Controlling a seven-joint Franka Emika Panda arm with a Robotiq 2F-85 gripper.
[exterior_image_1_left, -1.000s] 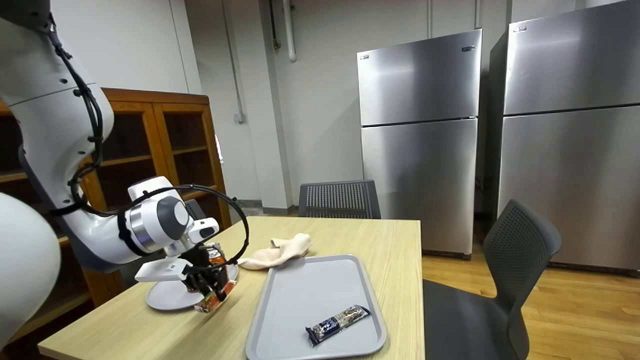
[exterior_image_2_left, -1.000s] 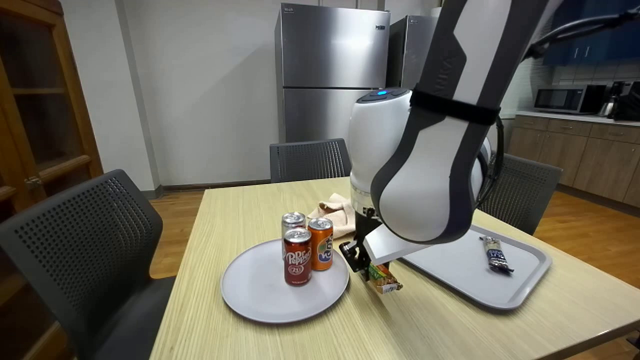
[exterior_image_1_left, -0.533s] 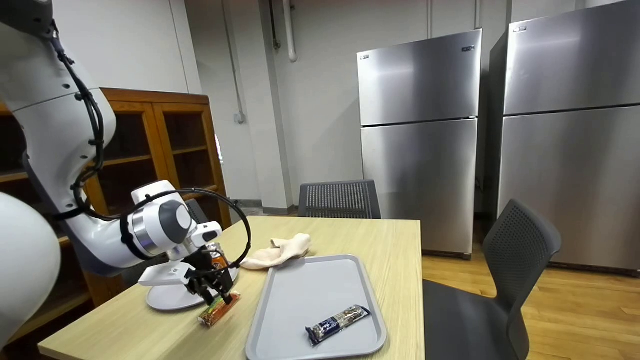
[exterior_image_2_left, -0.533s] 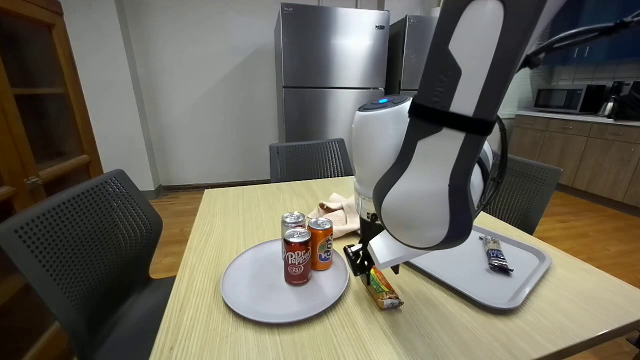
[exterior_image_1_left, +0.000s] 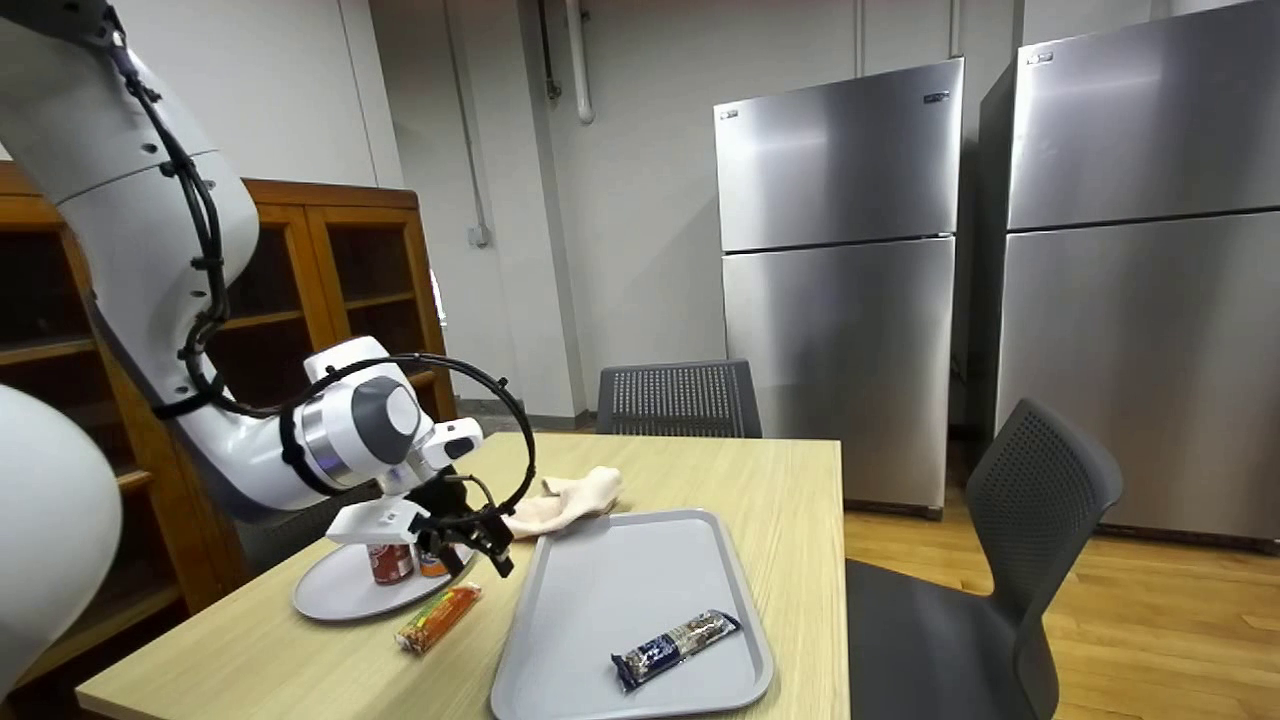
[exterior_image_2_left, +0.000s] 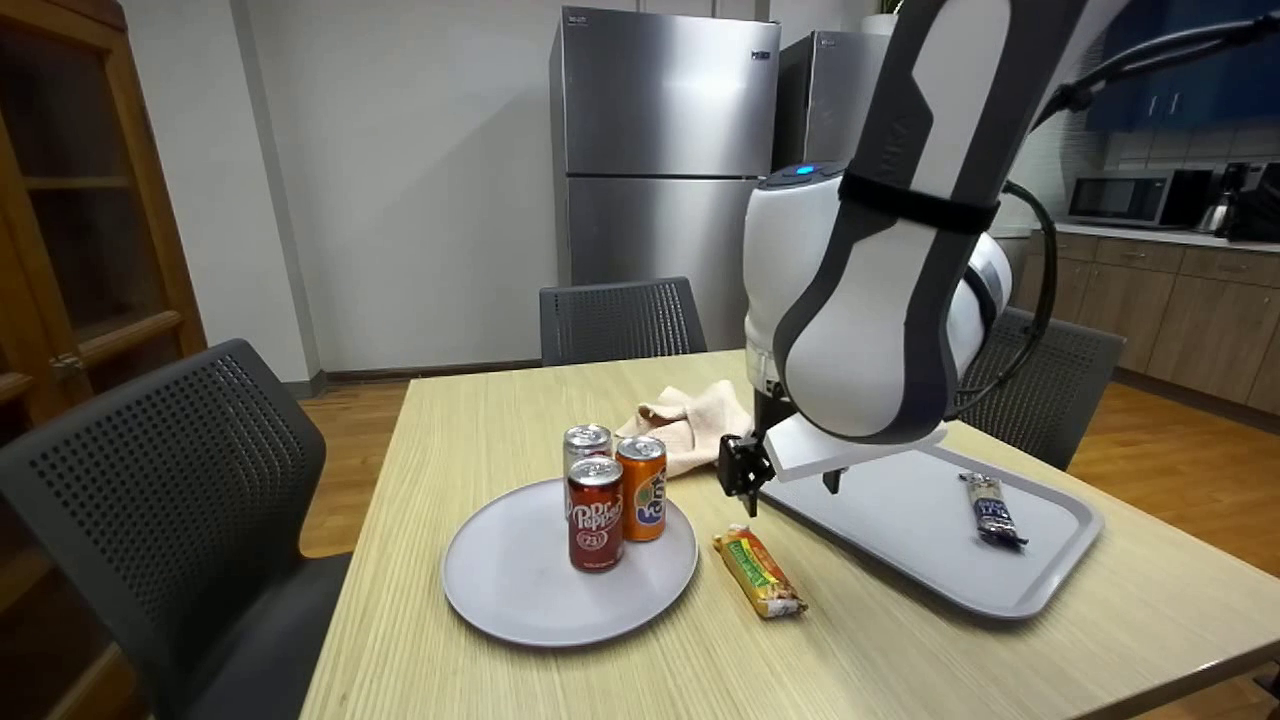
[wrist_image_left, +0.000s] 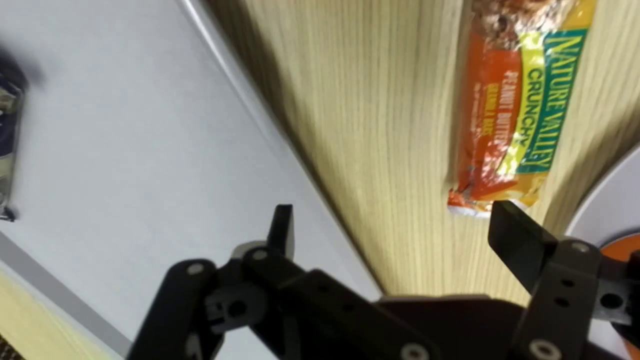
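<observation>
My gripper (wrist_image_left: 393, 214) stands open, its fingers wide apart with nothing between them. It hovers above the table in both exterior views, between the round plate (exterior_image_2_left: 510, 595) and the grey tray (exterior_image_1_left: 620, 590). Nearest to it is an orange, yellow and green granola bar (exterior_image_2_left: 760, 575), lying flat on the wood. In the wrist view that bar (wrist_image_left: 520, 110) is at the upper right, its lower end just past the right fingertip. Grouped on the plate are a dark red can (exterior_image_2_left: 596, 525), an orange can (exterior_image_2_left: 645, 490) and a silver-topped can (exterior_image_2_left: 587, 438), partly hidden.
A dark blue wrapped bar (exterior_image_1_left: 675, 648) lies on the tray. Behind the tray sits a crumpled pale cloth (exterior_image_1_left: 570, 502). Chairs stand around the table, among them a dark chair (exterior_image_2_left: 620, 320) at the far side. A black cable (exterior_image_1_left: 520, 430) loops out from the wrist.
The granola bar was in the gripper, came down to the table and was let go. The fingers have spread, and the gripper has risen away from it toward the tray.
</observation>
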